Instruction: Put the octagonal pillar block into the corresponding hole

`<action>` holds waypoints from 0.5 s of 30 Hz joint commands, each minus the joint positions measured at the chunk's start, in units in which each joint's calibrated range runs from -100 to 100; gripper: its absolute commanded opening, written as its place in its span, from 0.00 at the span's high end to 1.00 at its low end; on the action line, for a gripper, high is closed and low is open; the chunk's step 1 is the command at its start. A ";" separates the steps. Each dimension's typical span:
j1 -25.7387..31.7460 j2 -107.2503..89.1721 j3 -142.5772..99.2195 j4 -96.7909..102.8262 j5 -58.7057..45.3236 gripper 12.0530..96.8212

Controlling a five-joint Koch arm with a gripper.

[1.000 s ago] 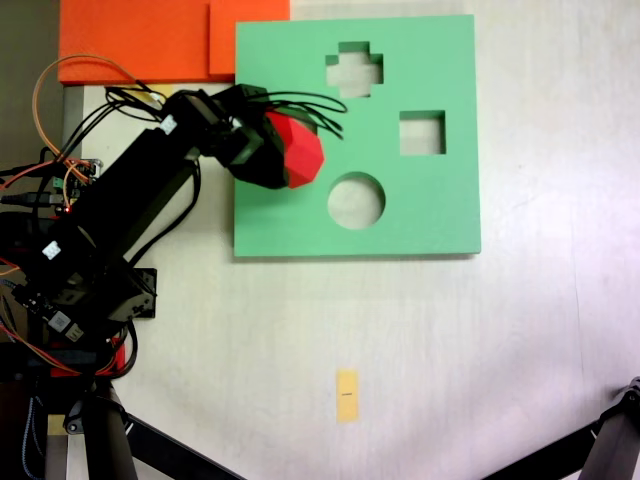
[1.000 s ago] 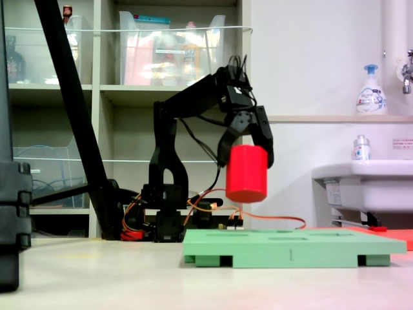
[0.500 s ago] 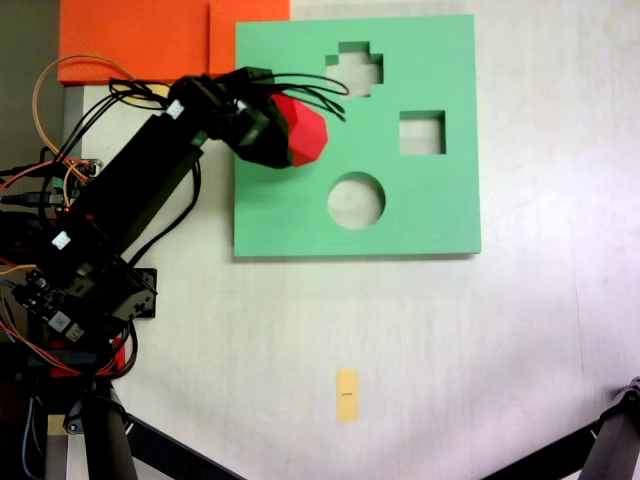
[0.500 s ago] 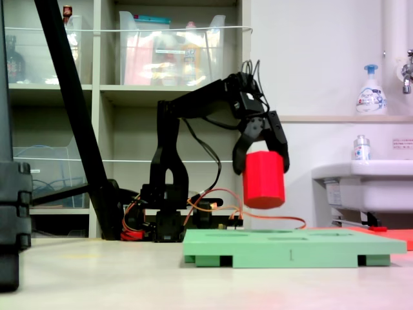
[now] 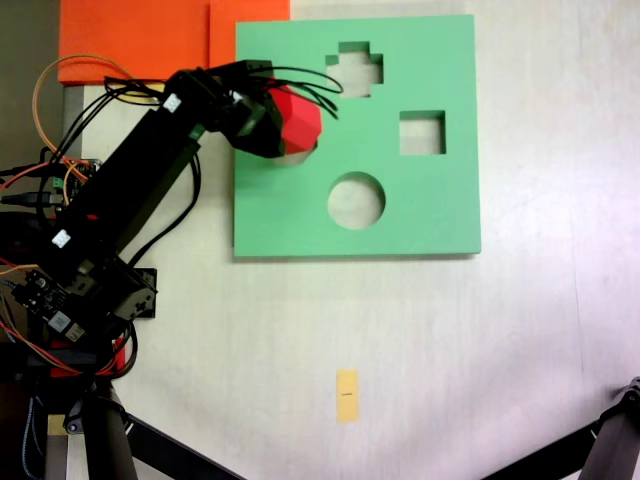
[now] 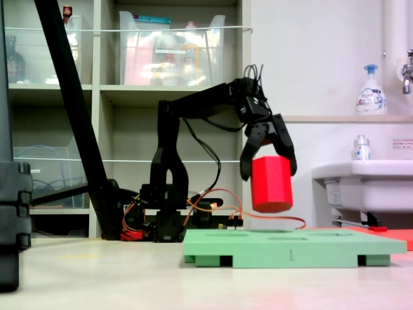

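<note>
The octagonal pillar block (image 5: pixel 298 118) is bright red and hangs in the air above the left part of the green foam board (image 5: pixel 440 210). My gripper (image 5: pixel 280 125) is shut on it, a black finger on either side. In the side-on fixed view the block (image 6: pixel 271 186) hangs tilted, a short gap above the board (image 6: pixel 290 248), with the gripper (image 6: pixel 268 169) clamping its upper half. The corresponding hole is hidden under the block and gripper. A cross cut-out (image 5: pixel 354 68), a square cut-out (image 5: pixel 422 133) and a round cut-out (image 5: pixel 356 200) are visible.
Orange foam sheets (image 5: pixel 150 40) lie past the board's upper left corner. The arm's base and wiring (image 5: pixel 70 290) stand at the left. A small yellow tag (image 5: pixel 346 395) lies on the white table. Black tripod legs (image 5: pixel 610 440) cross the bottom corners. Shelves and a sink (image 6: pixel 361 184) stand behind.
The gripper has carried the red block upward in the top-down view, and rightward and slightly lower in the side-on view. Its grip has stayed shut.
</note>
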State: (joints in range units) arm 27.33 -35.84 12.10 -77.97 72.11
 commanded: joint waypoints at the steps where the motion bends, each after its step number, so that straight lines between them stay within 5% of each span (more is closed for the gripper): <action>1: 0.59 -0.05 1.16 4.65 0.73 0.72; 15: 1.86 0.65 -4.23 6.57 1.81 0.72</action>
State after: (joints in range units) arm 28.84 -34.75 6.81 -75.82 73.53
